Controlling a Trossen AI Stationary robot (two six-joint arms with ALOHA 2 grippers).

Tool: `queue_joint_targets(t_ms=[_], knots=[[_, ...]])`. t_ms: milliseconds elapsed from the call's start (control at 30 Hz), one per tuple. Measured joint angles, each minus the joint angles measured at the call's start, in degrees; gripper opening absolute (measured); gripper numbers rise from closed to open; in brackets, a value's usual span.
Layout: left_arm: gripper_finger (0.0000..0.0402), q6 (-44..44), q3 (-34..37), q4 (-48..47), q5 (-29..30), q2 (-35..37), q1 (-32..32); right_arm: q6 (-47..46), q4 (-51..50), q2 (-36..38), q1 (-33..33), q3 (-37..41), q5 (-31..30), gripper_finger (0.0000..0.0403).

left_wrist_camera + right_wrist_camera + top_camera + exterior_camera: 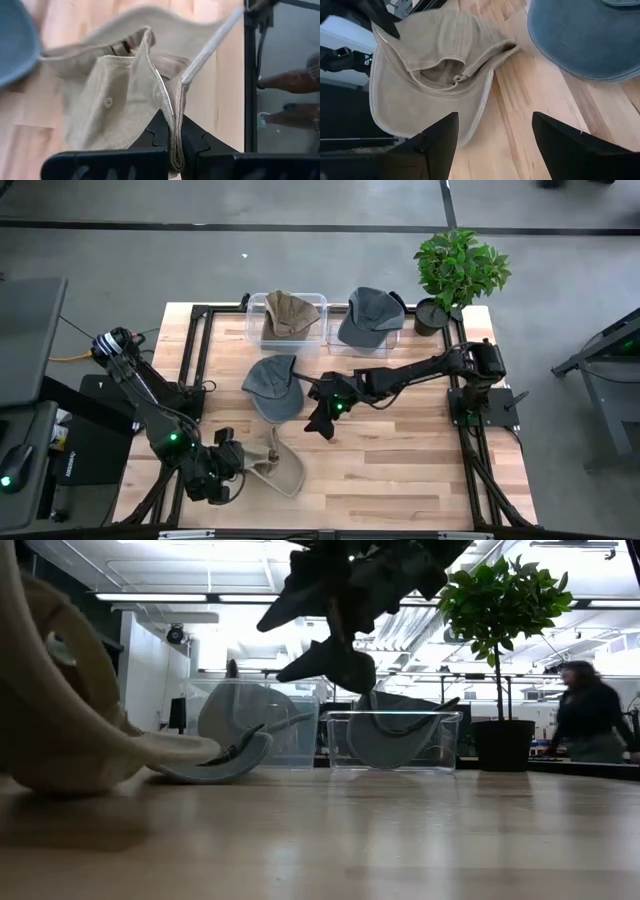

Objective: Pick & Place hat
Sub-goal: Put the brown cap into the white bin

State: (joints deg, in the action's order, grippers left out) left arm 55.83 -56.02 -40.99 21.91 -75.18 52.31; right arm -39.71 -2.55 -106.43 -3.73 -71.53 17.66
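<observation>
A tan hat (278, 467) is at the table's near left, with my left gripper (236, 458) shut on it; the right wrist view shows its brim and hollow crown (430, 65). It fills the left of the low view (60, 720). A grey-blue hat (272, 387) lies flat on the table behind it. My right gripper (322, 423) hovers open over the table's middle, between the two hats, touching neither (495, 135). My left gripper pinches a doubled, seamed edge of the tan hat's crown (173, 131) between its two fingers, close to where the brim (210, 45) starts. The fingers slant downward from the table's left. The hat is tilted; I cannot tell whether its lower part (70, 780) touches the table.
Two clear bins stand at the back: the left one (262, 330) holds a tan hat, the right one (395, 340) a grey hat. A potted plant (455, 265) stands at the back right corner. A person (590, 715) is in the room beyond.
</observation>
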Motion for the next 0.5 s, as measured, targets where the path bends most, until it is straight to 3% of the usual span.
queue_joint_targets(t_ms=[500], knots=[[0.0000, -13.08, -9.01, -6.17, -1.63, -0.02, -10.63, 7.54, -3.62, 6.68, 1.30, 0.00, 2.42, 0.0248]])
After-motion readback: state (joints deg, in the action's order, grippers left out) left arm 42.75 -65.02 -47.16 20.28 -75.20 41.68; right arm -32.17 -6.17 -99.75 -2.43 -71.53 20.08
